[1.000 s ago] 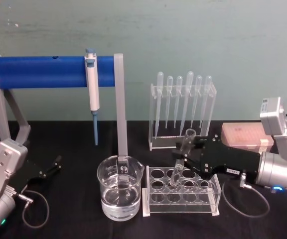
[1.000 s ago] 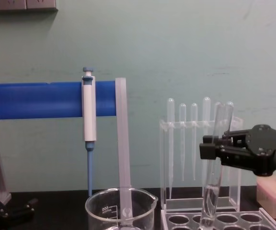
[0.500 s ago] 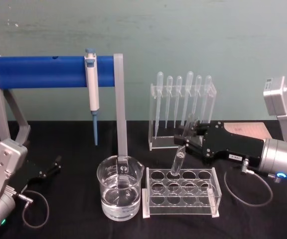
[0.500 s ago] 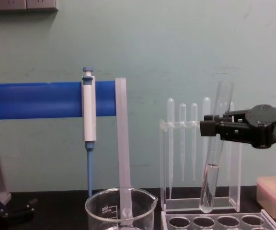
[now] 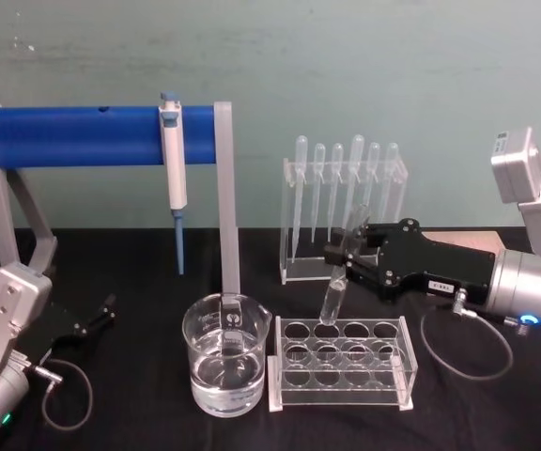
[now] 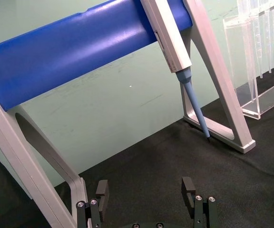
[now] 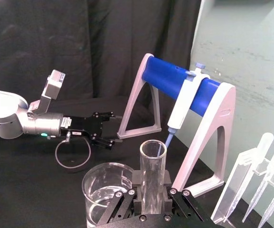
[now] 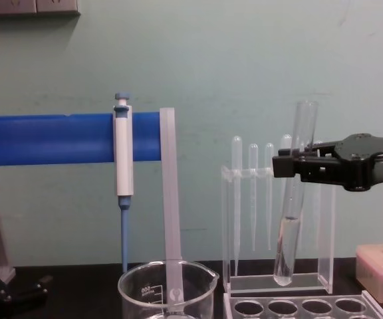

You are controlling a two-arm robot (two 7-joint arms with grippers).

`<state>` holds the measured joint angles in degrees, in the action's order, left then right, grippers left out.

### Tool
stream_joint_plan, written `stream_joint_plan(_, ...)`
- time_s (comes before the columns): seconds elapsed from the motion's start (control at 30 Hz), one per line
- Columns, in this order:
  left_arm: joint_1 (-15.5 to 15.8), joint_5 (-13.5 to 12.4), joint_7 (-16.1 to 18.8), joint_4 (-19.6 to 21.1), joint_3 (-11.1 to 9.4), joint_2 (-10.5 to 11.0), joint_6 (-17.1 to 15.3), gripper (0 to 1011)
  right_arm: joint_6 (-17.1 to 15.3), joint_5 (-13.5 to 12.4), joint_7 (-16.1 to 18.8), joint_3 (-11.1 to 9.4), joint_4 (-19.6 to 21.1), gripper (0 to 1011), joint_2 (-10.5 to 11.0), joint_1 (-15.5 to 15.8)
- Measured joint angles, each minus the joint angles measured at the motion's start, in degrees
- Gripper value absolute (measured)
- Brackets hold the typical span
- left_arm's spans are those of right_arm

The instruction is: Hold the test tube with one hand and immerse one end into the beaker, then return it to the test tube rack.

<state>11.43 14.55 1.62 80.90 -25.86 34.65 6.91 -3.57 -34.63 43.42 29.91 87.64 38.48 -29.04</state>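
Nearest me, the beaker (image 5: 226,366) stood on the black surface (image 5: 130,427), partly filled with clear liquid. Just to its right, across a narrow strip of bare cloth, sat the clear test tube rack (image 5: 340,365) with its two rows of round holes facing up. At the near left the left pincer (image 6: 145,188) lay low over the surface, its fingers spread wide around nothing. A broad stretch of open cloth lay between it and the beaker.

A little farther back the right pincer (image 5: 339,261) reached in from the right, closed tight on the test tube (image 5: 336,287) partway up its length. The tube hung nearly upright, its open rim tipped slightly to the right. Its round end hung over the rack's far row, left of the middle. From the low front angle a clear gap showed between that end and the rack's top edge. The beaker stood to the left of the tube and nearer.

Close behind the tube stood the clear pipette holder (image 5: 299,225) with its hanging pipettes (image 5: 318,188). A pink box (image 8: 381,269) sat at the far right. To the far left rose the blue-barred stand (image 5: 83,134), the pipettor (image 5: 174,174) hanging from its bar. The stand's grey right leg came down directly behind the beaker.
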Motion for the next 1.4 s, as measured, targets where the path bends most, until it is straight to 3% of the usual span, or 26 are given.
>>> stream_joint_plan(0.4,0.0,0.0,0.0,0.0,0.0,0.0,0.0,1000,-3.0,0.47,0.25,2.37,-0.35,225,-1.83,-5.65)
stream_joint_plan(0.87,0.0,0.0,0.0,0.0,0.0,0.0,0.0,1000,-3.77,1.03,2.16,7.23,-4.52,225,-7.7,-13.01)
stream_joint_plan(1.17,0.0,0.0,0.0,0.0,0.0,0.0,0.0,1000,-1.83,1.11,3.03,9.87,-7.71,225,-11.39,-14.47)
stream_joint_plan(1.4,0.0,0.0,0.0,0.0,0.0,0.0,0.0,1000,-0.53,1.3,3.51,10.94,-9.16,225,-12.29,-14.26)
